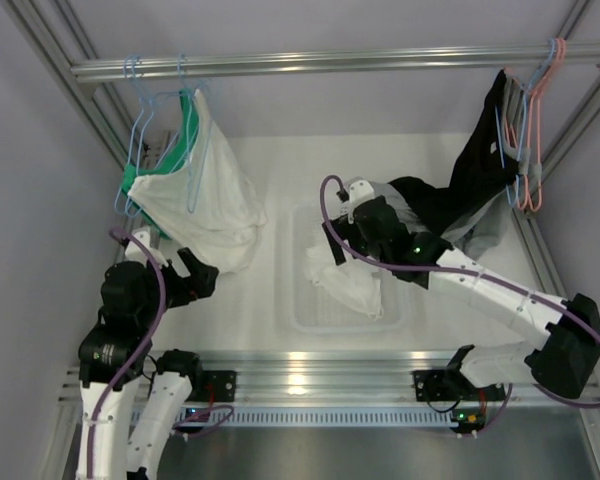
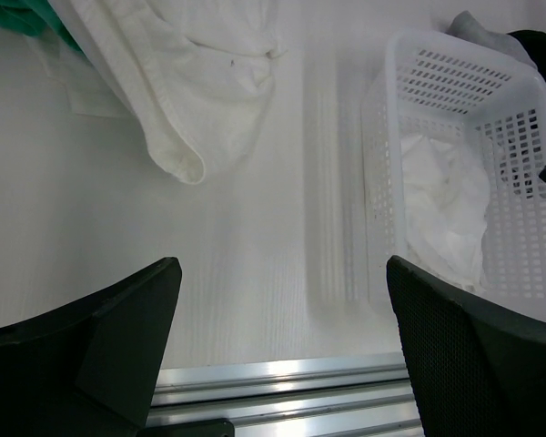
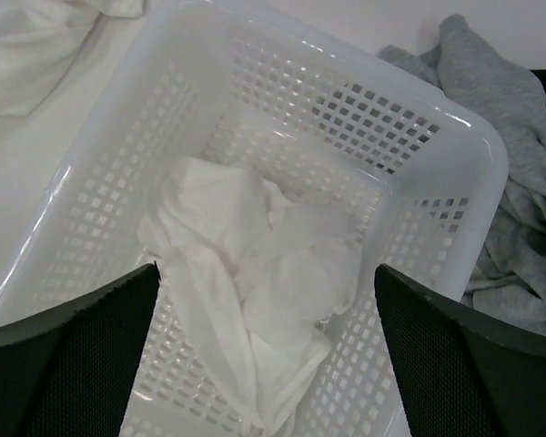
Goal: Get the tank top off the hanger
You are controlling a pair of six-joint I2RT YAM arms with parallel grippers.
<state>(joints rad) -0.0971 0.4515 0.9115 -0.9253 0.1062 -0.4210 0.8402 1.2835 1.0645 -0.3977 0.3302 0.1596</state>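
White counter (image 1: 270, 190) bears a mesh basket (image 1: 298, 318) holding your crumpled tank top (image 1: 358, 288), at 5 o'clock beneath your wide-open right tool (image 1: 332, 252).

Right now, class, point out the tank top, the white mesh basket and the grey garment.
tank top (image 3: 264, 264): right wrist view, crumpled middle of the cloth.
white mesh basket (image 3: 364, 114): right wrist view, far perforated wall.
grey garment (image 3: 519, 209): right wrist view, folds beside the basket.

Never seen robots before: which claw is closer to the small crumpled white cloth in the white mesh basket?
Right. The right gripper hangs open directly above the white tank top in the mesh basket; the left gripper sits off to the basket's left.
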